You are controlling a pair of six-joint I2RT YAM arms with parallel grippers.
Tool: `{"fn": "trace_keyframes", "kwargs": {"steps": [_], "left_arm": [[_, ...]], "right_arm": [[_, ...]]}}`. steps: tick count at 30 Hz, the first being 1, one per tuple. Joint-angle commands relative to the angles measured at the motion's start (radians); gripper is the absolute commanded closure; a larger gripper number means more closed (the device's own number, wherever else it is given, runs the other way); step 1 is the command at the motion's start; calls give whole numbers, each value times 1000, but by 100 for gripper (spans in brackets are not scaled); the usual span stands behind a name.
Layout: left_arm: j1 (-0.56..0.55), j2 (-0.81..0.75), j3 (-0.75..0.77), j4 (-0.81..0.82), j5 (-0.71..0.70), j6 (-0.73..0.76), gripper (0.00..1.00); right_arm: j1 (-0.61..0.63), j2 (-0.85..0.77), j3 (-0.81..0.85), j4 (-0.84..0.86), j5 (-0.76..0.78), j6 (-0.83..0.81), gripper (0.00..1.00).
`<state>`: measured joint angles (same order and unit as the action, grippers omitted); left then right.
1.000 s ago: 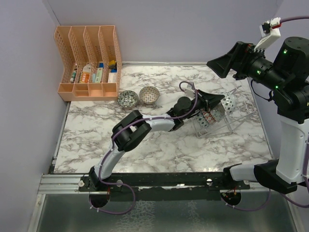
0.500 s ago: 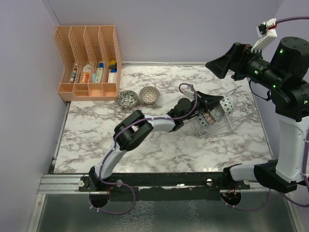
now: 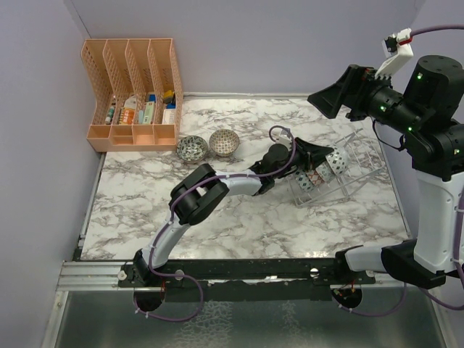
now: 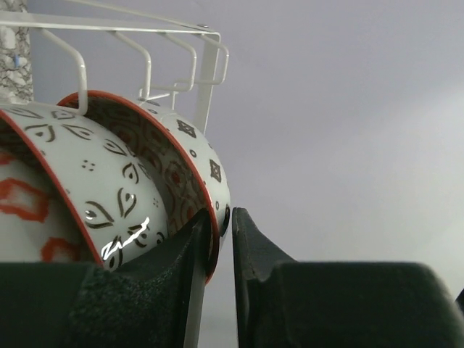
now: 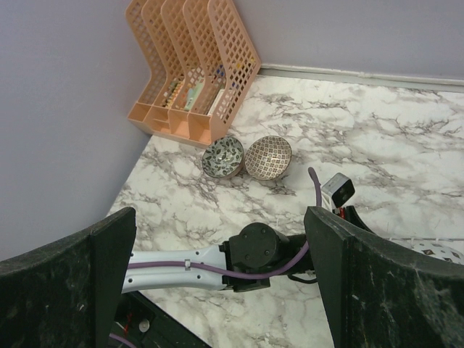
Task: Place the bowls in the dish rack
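The clear wire dish rack point(image 3: 360, 154) stands at the right of the marble table, with red-patterned bowls point(image 3: 313, 178) standing in it. My left gripper point(image 3: 312, 162) reaches into its near end. In the left wrist view the rim of a red bowl point(image 4: 172, 172) sits between the jaws of my left gripper point(image 4: 219, 215), which stand slightly apart, the right finger just off the wall. Another red bowl point(image 4: 43, 203) leans in front under the rack wires point(image 4: 196, 65). A grey-green bowl point(image 3: 191, 148) and a beige-brown bowl point(image 3: 224, 142) sit on the table. My right gripper point(image 3: 324, 98) hangs open and empty.
A peach slotted file organizer point(image 3: 135, 90) with small items stands in the back left corner, also in the right wrist view point(image 5: 192, 80). The two loose bowls point(image 5: 223, 157) point(image 5: 268, 156) lie just in front of it. Purple walls close in the table.
My left gripper has eased its jaws a little apart on the red bowl's rim and shifted slightly at the rack. The right arm has barely moved.
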<state>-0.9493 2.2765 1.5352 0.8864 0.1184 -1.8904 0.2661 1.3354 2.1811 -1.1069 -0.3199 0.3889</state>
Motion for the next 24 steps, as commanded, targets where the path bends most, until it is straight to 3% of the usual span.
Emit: {"fn": "trace_keyframes", "kwargs": {"steps": [1, 24], "left_arm": [[2, -70, 34, -57, 63, 20, 76], [41, -220, -19, -362, 176, 176, 54]], "right_arm": [[-7, 1, -2, 0, -19, -12, 1], [-7, -37, -65, 35, -23, -4, 1]]}}
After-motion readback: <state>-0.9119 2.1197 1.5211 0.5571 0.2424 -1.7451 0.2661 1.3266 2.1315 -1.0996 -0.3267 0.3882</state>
